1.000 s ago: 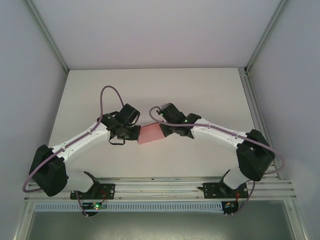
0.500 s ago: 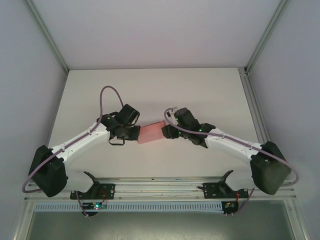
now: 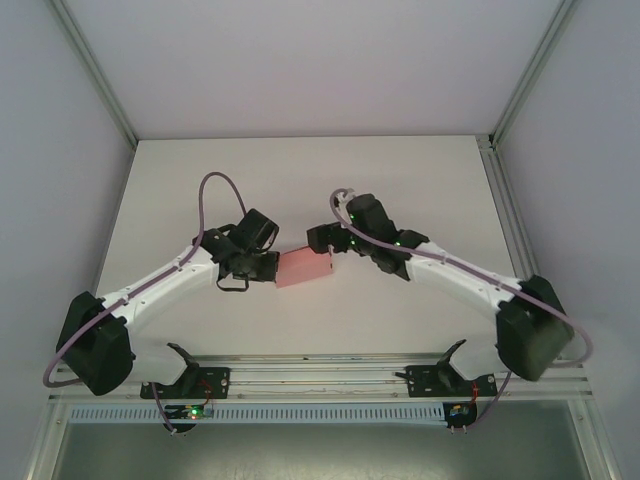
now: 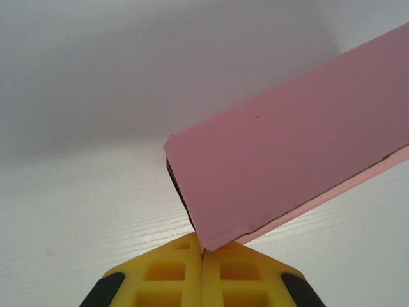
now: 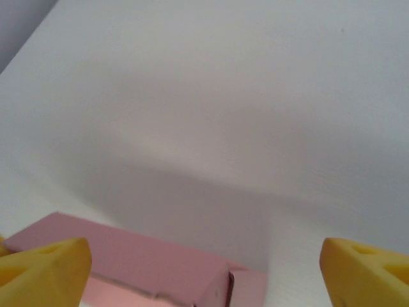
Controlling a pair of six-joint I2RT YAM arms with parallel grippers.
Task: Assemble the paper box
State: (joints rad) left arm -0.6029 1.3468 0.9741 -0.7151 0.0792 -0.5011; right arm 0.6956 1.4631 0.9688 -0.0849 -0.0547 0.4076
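Both arms reach inward over the table (image 3: 400, 180), the left end effector (image 3: 268, 268) clamped on the box (image 3: 304, 268), the right end effector (image 3: 322, 241) spread open at its far right end.

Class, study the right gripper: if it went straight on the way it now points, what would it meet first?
Most likely the pink box, lying low between the open jaws of the right gripper. Depth is unclear: it may skim over the box onto the white table beyond.

White table (image 3: 300, 180), faint wood grain, aluminium rail (image 3: 320, 375) along near edge
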